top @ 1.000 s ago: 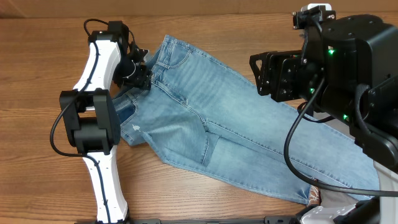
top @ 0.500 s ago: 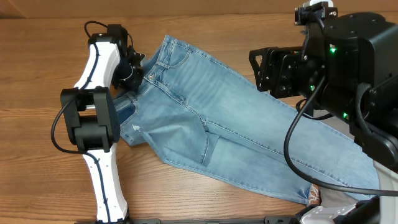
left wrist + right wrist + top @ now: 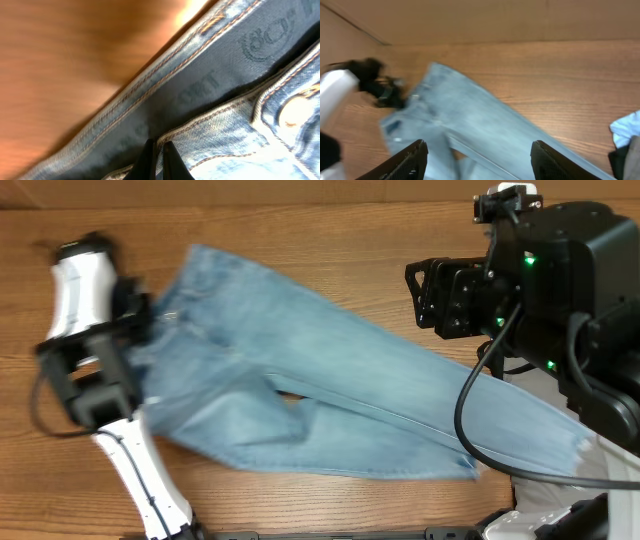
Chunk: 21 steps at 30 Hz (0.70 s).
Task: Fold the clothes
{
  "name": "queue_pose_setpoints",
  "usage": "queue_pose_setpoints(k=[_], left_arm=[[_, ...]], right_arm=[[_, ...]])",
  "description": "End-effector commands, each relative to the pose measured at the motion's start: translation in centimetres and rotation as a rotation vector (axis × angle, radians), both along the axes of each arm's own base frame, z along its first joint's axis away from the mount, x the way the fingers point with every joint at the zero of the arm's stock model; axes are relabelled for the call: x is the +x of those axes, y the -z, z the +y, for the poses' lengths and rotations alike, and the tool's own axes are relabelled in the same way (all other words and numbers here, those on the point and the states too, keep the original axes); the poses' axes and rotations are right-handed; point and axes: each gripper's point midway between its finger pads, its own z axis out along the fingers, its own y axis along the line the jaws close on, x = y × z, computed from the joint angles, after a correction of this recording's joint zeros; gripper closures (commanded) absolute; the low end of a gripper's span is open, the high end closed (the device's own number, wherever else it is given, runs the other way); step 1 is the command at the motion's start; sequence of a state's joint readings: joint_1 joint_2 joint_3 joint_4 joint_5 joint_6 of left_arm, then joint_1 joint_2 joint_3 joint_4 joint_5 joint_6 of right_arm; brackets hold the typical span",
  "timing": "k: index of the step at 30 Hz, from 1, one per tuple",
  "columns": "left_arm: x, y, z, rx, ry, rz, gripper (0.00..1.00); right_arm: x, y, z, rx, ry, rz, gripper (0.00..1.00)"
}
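The clothes are light-blue jeans [image 3: 340, 370] lying slantwise across the wooden table, waist at the left and frayed hems at the lower right. My left gripper [image 3: 148, 315], blurred with motion, is at the waist. In the left wrist view the left gripper [image 3: 157, 150] is shut on the waistband edge of the jeans [image 3: 235, 130], with a rivet button to the right. My right gripper [image 3: 418, 298] hangs above the legs, open. From the right wrist, the right gripper [image 3: 480, 152] has nothing between its wide fingers, and the jeans [image 3: 485, 125] lie well below.
A sky-blue garment [image 3: 626, 129] and a dark one [image 3: 620, 161] lie at the right edge of the right wrist view. The right arm's black body [image 3: 560, 290] covers the table's right side. A pale cloth [image 3: 545, 502] shows at the lower right.
The left gripper closed on the waistband and swung left, dragging the jeans with it. The legs have stretched out and slid leftward. The right arm stayed roughly in place.
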<state>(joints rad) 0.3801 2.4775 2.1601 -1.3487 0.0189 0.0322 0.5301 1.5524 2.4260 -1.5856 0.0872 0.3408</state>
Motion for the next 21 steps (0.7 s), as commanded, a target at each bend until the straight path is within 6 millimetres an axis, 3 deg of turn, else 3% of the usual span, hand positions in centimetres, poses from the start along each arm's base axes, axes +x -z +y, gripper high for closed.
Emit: queue_pose_setpoints(k=[1, 4, 6, 11, 13, 16, 18, 21], left_arm=[[-2.6, -2.2, 8.8, -0.062, -0.302, -0.092, 0.96], [-3.5, -4.2, 11.4, -0.181, -0.391, -0.201, 0.95], [-3.8, -5.9, 12.4, -0.23, -0.405, -0.267, 0.89], [-4.0, -10.1, 13.4, -0.242, -0.401, -0.384, 0.79], [-3.8, -12.7, 13.3, -0.214, -0.368, -0.443, 0.72], [-3.4, -16.2, 12.2, -0.175, -0.306, -0.508, 0.64], [-2.8, -18.9, 10.2, -0.145, -0.205, -0.551, 0.64], [-1.5, -20.8, 6.3, -0.144, -0.063, -0.569, 0.66]], right_arm=[[1.1, 1.1, -0.1, -0.033, 0.028, 0.029, 0.3], [1.7, 2.0, 0.3, -0.049, 0.028, 0.056, 0.3], [2.2, 2.8, 0.6, -0.058, 0.033, 0.082, 0.29], [3.7, 5.6, 0.1, -0.058, 0.114, 0.196, 0.24], [4.5, 7.3, -0.5, -0.055, 0.165, 0.267, 0.23], [5.2, 8.7, -0.2, -0.028, 0.152, 0.339, 0.24], [5.6, 9.1, -0.1, -0.004, 0.146, 0.363, 0.24], [5.9, 9.1, -0.8, 0.0, 0.167, 0.362, 0.16]])
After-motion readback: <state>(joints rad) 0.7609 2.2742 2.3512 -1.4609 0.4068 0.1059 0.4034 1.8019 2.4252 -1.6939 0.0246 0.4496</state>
